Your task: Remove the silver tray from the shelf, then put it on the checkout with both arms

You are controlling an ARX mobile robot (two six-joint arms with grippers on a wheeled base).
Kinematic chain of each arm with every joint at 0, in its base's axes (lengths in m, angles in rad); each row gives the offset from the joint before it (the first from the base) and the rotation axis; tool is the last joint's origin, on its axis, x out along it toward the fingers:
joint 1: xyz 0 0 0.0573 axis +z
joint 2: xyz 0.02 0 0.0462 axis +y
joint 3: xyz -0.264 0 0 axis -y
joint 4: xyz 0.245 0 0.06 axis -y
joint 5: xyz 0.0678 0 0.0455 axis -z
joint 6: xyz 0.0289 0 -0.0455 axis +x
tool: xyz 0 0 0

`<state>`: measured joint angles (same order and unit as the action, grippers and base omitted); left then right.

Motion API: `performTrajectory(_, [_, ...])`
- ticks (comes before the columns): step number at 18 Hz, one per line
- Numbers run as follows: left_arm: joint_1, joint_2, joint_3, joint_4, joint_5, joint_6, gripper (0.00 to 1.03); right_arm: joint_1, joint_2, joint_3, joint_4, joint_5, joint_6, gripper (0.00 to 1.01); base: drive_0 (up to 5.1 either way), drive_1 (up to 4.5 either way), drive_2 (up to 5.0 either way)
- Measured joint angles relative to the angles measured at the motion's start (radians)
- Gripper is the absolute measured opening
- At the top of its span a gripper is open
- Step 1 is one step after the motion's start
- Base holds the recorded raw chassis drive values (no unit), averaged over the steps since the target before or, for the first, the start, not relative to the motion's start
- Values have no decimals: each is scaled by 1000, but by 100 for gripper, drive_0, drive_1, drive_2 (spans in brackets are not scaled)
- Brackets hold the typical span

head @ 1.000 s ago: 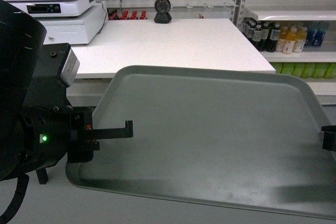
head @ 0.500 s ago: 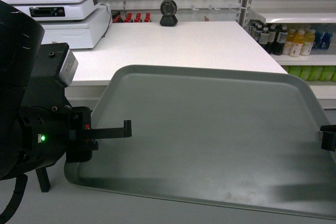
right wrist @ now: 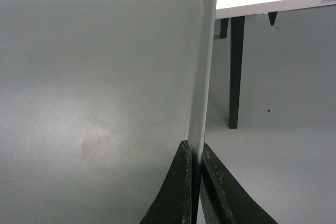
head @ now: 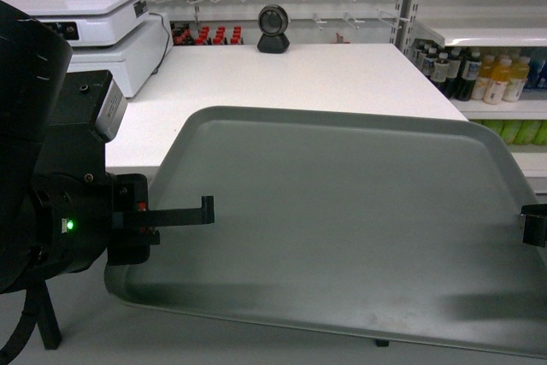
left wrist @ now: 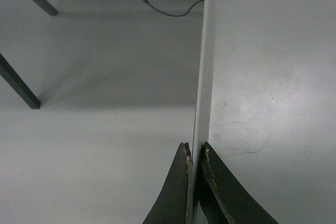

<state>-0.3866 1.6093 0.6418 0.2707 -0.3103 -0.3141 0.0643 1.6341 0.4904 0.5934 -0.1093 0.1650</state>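
The white checkout surface [head: 291, 83] fills the back of the head view, with the register [head: 102, 27] at its left rear and the black scanner [head: 273, 27] at its back edge. Just in front of that surface hangs the silver tray [head: 342, 228], held level off the floor. The left claw [left wrist: 194, 182] is clamped on the tray's left rim, and the right claw [right wrist: 193, 187] is clamped on its right rim.

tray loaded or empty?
Empty: the silver tray shows only bare grey surface in the head and both wrist views.
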Motion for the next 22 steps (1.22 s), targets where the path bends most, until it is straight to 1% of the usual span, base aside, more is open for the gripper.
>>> performTrajectory(22, [0, 1, 0, -6, 0, 0, 3, 0, 0, 0, 0, 0, 0, 3, 13, 441, -416])
